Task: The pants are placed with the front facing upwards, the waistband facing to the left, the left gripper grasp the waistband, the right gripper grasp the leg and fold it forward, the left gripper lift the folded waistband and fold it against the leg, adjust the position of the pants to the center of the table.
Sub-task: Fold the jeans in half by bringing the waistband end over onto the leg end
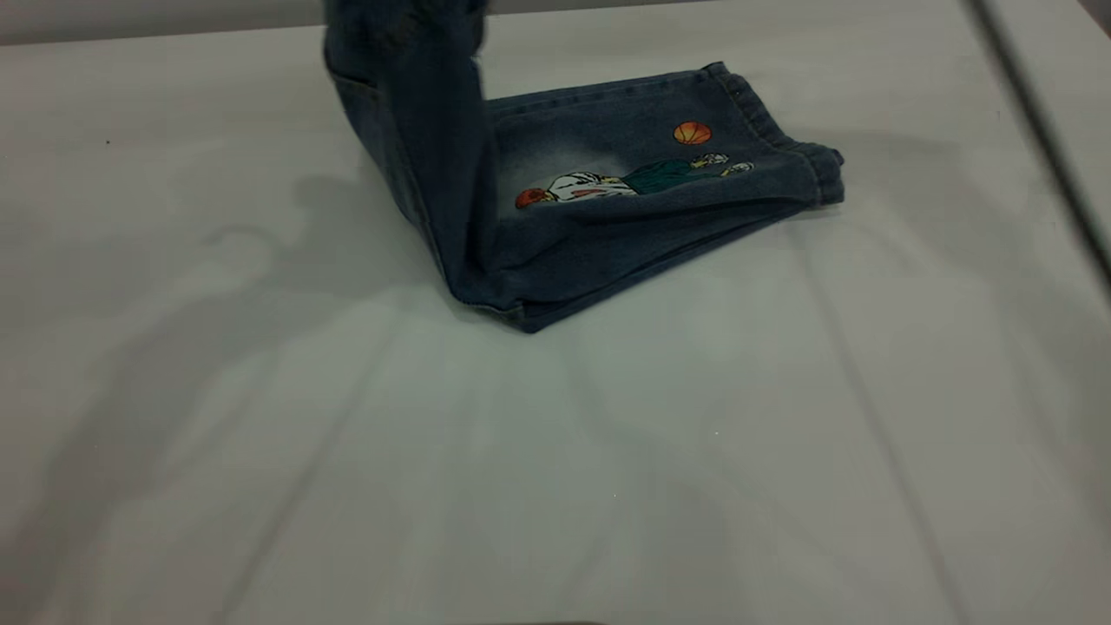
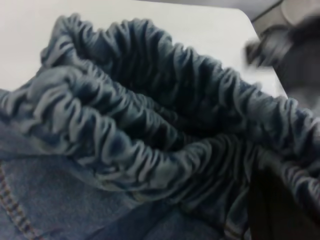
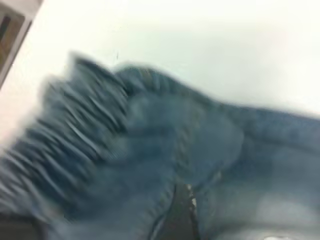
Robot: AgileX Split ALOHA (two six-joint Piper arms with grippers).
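Note:
The blue denim pants (image 1: pixel 608 187) lie folded on the white table (image 1: pixel 555 451). Their legs rest flat, with a basketball cartoon print facing up and the cuffs to the right. The upper part (image 1: pixel 408 113) is lifted steeply and leaves the exterior view at its top edge, where both grippers are out of sight. In the left wrist view the ruffled waistband (image 2: pixel 150 115) fills the picture, and my left gripper (image 2: pixel 260 200) is shut on it, one dark finger (image 2: pixel 275 210) showing. In the right wrist view my right gripper (image 3: pixel 185 210) sits in the denim beside the waistband (image 3: pixel 65 145), shut on the pants.
A dark cable hangs across the far right. A blurred dark shape (image 2: pixel 290 45) hangs beyond the waistband in the left wrist view. Bare white tabletop surrounds the pants on all sides.

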